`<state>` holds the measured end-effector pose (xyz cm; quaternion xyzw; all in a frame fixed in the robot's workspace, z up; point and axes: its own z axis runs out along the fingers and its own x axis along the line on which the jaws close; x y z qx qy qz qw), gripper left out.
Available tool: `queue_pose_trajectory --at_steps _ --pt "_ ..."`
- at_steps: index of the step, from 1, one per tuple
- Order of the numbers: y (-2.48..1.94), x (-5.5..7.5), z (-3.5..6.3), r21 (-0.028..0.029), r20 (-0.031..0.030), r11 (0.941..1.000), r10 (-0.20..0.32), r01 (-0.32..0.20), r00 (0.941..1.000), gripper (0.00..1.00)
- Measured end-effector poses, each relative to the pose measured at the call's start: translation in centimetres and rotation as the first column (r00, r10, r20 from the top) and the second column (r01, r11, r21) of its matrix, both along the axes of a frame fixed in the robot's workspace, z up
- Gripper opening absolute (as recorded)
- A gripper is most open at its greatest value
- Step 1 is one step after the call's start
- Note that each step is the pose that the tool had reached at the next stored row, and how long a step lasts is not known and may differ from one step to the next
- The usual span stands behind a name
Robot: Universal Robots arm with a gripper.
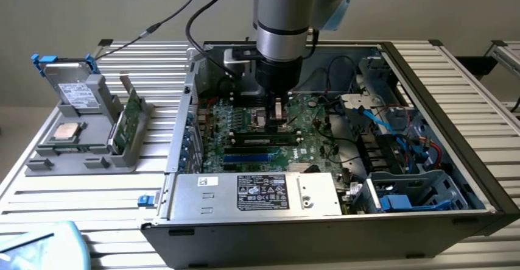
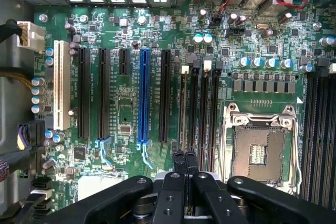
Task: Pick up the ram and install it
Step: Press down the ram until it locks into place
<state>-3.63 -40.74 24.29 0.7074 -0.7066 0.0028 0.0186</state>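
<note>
The ram (image 1: 264, 139), a slim green stick with dark chips, stands on edge in a black memory slot of the motherboard (image 1: 235, 124) inside the open computer case. My gripper (image 1: 276, 119) hangs straight down over the board, close above the ram's far side. In the wrist view the gripper (image 2: 185, 156) is shut, its two black fingers (image 2: 179, 162) pressed together with nothing between them. The fingertips sit over the end of the row of memory slots (image 2: 202, 108). A thin greenish edge (image 2: 182, 108) runs along the slot in line with the fingertips.
The empty processor socket (image 2: 260, 148) lies beside the memory slots. A silver power supply (image 1: 260, 192) fills the case's front, and cables and a drive cage (image 1: 406, 191) its right. Outside, on the exterior view's left, a grey holder (image 1: 73, 154) carries a hard drive, a processor chip and a green card (image 1: 122, 124).
</note>
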Motion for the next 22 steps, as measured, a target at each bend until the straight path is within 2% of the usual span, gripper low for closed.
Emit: queue_pose_trajectory --at_steps 3,6,11,16,19,22 --pt "0.00 0.00 -0.01 0.0001 0.0001 0.9987 -0.050 0.050 0.9987 0.11" --pt "0.00 0.00 -0.01 0.0001 0.0001 0.9950 -0.100 0.100 0.9950 0.11" --pt "0.00 0.00 -0.01 0.0001 0.0001 0.9825 -0.186 0.186 0.9825 0.11" --pt "0.00 0.00 -0.02 0.0000 0.0001 0.9627 -0.271 0.271 0.9627 0.11" --pt "0.00 0.00 -0.02 0.0001 0.0001 0.9477 -0.319 0.319 0.9477 0.11" --pt "0.00 0.00 -0.02 0.0000 0.0001 0.9298 -0.368 0.368 0.9298 0.11"
